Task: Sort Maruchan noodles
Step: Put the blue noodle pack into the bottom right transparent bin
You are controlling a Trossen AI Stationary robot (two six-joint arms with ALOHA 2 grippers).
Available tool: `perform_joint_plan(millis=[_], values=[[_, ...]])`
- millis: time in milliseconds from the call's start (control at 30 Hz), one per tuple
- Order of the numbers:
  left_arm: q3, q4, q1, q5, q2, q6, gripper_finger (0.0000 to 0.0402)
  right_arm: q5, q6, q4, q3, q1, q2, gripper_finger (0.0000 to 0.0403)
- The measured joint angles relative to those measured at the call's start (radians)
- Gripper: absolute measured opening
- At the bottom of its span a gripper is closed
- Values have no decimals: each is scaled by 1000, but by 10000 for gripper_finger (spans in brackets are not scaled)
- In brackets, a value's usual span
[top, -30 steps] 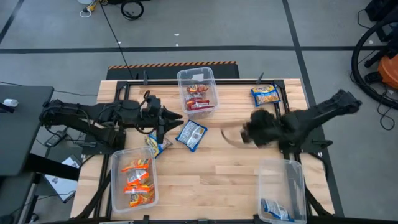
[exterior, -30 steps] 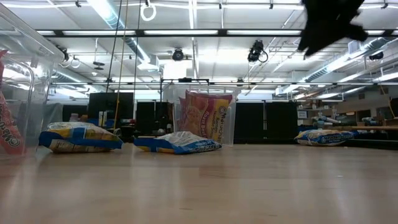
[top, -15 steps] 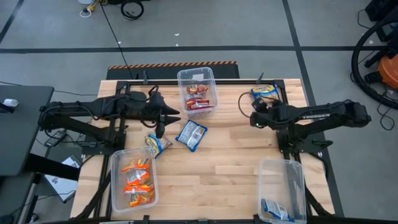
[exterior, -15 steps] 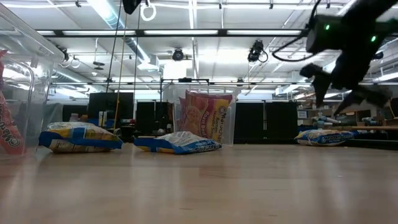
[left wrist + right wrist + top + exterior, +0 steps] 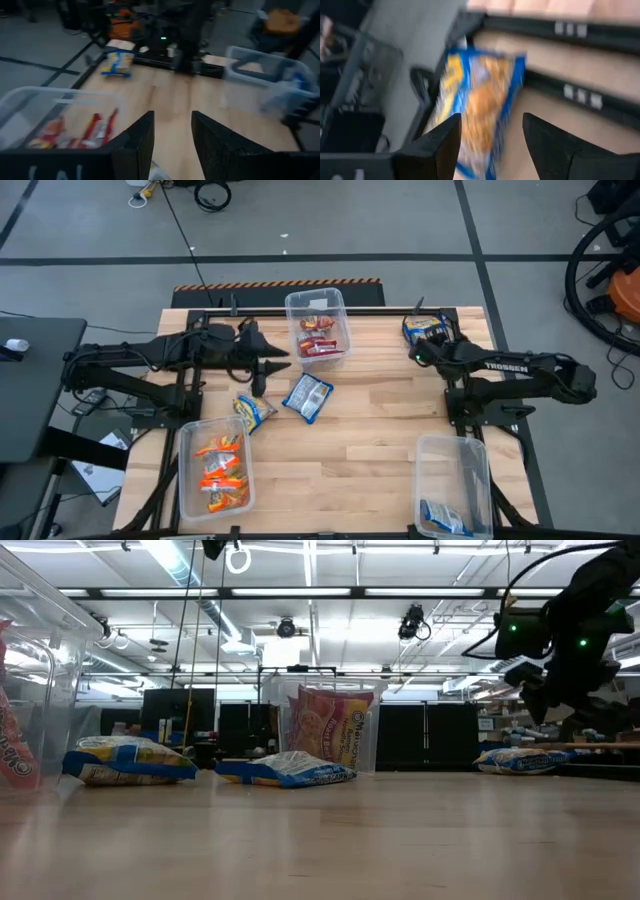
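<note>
A blue-and-yellow noodle packet (image 5: 426, 329) lies flat at the table's far right corner; it also shows in the right wrist view (image 5: 480, 105) and the low view (image 5: 524, 760). My right gripper (image 5: 419, 346) is open and empty, hovering just on the near left side of that packet, with its fingers (image 5: 435, 145) pointing at it. My left gripper (image 5: 278, 367) is open and empty above the table's left middle. Two more blue packets (image 5: 308, 396) (image 5: 255, 411) lie flat on the table close to it.
A clear bin (image 5: 341, 305) at the far middle holds red packets. A clear bin (image 5: 184, 470) at the near left holds orange packets. A clear bin (image 5: 482, 480) at the near right holds a blue packet (image 5: 442, 518). Bare wood lies in the table's middle.
My right gripper has swung from above the table's middle toward the far right corner and come down, ending beside the blue packet there. My left gripper has drawn back a little toward the far left.
</note>
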Motion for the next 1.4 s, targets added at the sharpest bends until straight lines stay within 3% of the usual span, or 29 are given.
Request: perform_joint_plan(millis=[133, 300, 533, 767, 1100, 1267, 1400], values=[[0, 8, 50, -7, 0, 0, 137, 61, -54, 26, 0, -86, 13, 211], [0, 35, 95, -2, 0, 0, 137, -9, -228, 154, 0, -188, 89, 208], [0, 74, 124, -2, 0, 20, 137, -6, -447, 425, 0, -234, 217, 208], [0, 69, 109, -2, 0, 10, 137, -126, -435, 521, 1, -241, 294, 208], [0, 69, 104, 24, 0, 15, 137, -370, -536, 568, 2, -119, 223, 205], [0, 69, 104, 24, 0, 16, 137, -255, -423, 407, 13, -18, 114, 204], [0, 69, 104, 24, 1, 17, 137, -221, -372, 258, 10, -16, 93, 204]])
